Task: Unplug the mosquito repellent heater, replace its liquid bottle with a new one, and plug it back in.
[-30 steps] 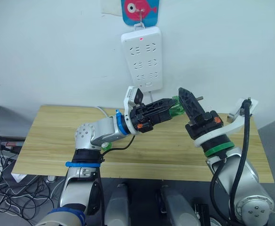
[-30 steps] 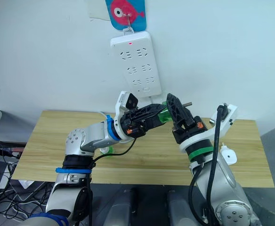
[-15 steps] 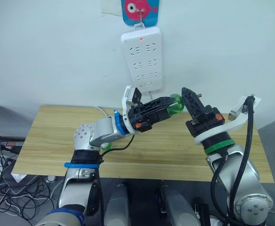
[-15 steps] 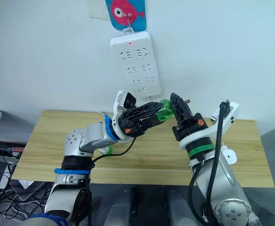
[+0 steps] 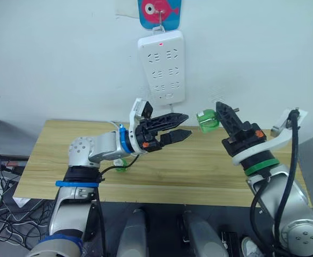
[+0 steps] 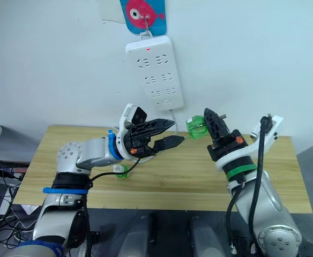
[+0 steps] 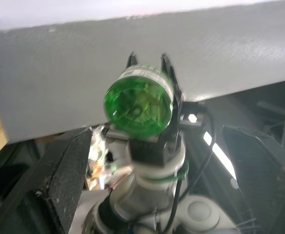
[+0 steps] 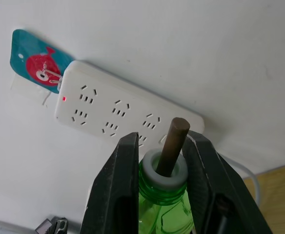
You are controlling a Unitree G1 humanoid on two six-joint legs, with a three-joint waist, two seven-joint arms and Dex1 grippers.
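Here, the liquid bottle is held by the right gripper, whose two black fingers are clamped on its neck just below the grey collar, with the thin wick rod standing up between the fingertips. The green body is seen projecting from that gripper toward the other arm, its round base turned to the left wrist camera. The bottle is judged to be light and stiff, with smooth plastic that could slip or twist in a narrow pinch; the wick looks the delicate part, so hold is better taken on the neck or the body than on the rod. The left gripper is held apart from the bottle, its fingers spread and nothing between them. Beyond the right gripper, up on the wall, a long white power strip is hung with its red light showing. Below both grippers lies the wooden table.
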